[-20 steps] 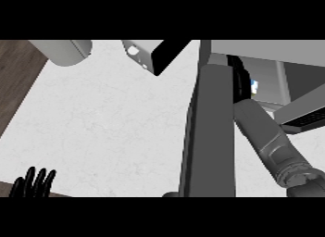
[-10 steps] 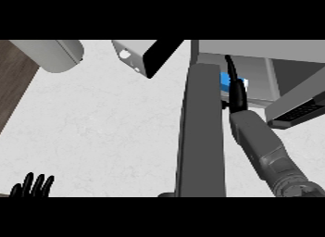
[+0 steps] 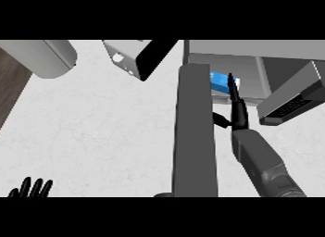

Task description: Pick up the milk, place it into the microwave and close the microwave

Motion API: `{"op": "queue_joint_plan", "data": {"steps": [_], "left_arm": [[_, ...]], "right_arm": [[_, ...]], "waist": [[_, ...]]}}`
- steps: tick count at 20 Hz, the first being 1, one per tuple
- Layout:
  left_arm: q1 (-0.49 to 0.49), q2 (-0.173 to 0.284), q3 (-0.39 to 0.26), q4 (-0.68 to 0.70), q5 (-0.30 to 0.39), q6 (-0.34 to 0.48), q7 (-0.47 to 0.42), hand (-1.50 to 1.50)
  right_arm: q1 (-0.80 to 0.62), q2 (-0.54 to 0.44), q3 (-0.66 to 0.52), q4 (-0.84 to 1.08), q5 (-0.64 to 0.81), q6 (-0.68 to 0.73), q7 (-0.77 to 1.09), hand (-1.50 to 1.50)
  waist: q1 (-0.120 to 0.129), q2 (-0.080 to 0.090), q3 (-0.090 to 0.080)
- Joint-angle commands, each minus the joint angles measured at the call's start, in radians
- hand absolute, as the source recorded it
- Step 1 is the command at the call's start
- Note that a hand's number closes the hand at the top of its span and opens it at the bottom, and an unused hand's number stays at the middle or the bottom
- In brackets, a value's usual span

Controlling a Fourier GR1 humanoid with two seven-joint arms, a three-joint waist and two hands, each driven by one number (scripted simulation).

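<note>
— What's different from a moment back?

— The right hand (image 3: 236,107) has gone deeper into the microwave (image 3: 260,55). A second ago the forearm was still outside the opening; now the fingers reach well into the cavity, straight and close together, lying against the milk (image 3: 219,84) rather than curled round it (as far as I can see, the thumb sticks out toward the door).

— So the carton is in?

— I'd say so. The milk sits inside the microwave, just past the inner face of the open door (image 3: 194,134), and only a blue and white patch of it shows beside the fingers. Placing looks nearly finished; what is left is to pull the arm out and swing the door shut.

— Which way does the carton point?

— Hard to tell. The visible patch runs longer across the opening than toward the back of the cavity, so its long axis may lie that way, but whether it stands upright or lies flat I cannot tell.

— And the other hand?

— The left hand (image 3: 31,189) rests open, fingers up, on the table (image 3: 90,129) far from the door.
</note>
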Motion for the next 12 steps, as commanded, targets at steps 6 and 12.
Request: {"op": "queue_joint_plan", "data": {"steps": [6,12], "left_arm": [[-0.008,-0.011,-0.002,-0.001,-0.007,0.018,0.046,-1.5],[0.058,0.019,-0.026,-0.068,-0.054,0.004,0.067,-1.5]], "right_arm": [[0.113,-0.005,0.004,-0.01,-0.005,0.205,-0.121,-1.5],[0.205,-0.032,0.044,-0.067,0.014,0.313,-0.137,-1.5]], "waist": [[-0.044,-0.018,-0.003],[-0.062,-0.028,-0.004]]}}
